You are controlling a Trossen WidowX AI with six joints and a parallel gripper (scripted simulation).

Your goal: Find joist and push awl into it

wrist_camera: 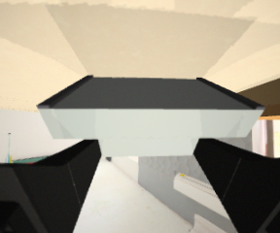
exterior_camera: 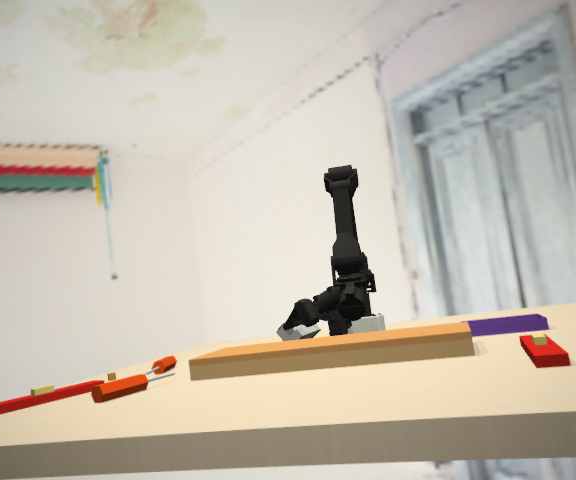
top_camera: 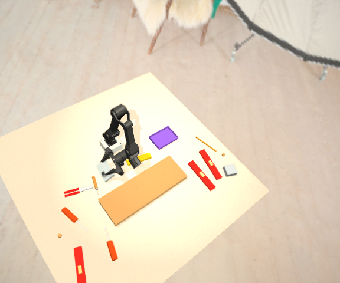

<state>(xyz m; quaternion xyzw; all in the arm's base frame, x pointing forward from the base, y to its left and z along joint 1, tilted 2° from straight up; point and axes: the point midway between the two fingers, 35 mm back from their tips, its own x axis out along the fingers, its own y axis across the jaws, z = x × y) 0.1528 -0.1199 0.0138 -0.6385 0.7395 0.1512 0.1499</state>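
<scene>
Stud finder (top_camera: 105, 168) (exterior_camera: 299, 333) (wrist_camera: 150, 123): 1, gripped by end effector (top_camera: 103, 168) (exterior_camera: 292, 327) (wrist_camera: 147, 135) | panel (top_camera: 142, 190) (exterior_camera: 330, 349) (wrist_camera: 278, 99): 1 | red levels (top_camera: 197, 168) (exterior_camera: 545, 354): 3

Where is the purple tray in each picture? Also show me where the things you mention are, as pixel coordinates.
Top: the purple tray (top_camera: 163, 137) (exterior_camera: 508, 324) is near the centre.
Exterior: right side, below mid-height, seen almost edge-on.
Wrist: not in it.
Shared landmark: the tilted pale block (top_camera: 103, 167) (exterior_camera: 301, 332) (wrist_camera: 150, 123), in all three views.

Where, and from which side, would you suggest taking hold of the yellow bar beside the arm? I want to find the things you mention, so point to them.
I'd try the yellow bar (top_camera: 146, 157) by its uncovered end, from above, fingers across its narrow width: it lies flat and long, and the arm overhangs its other part.
</scene>
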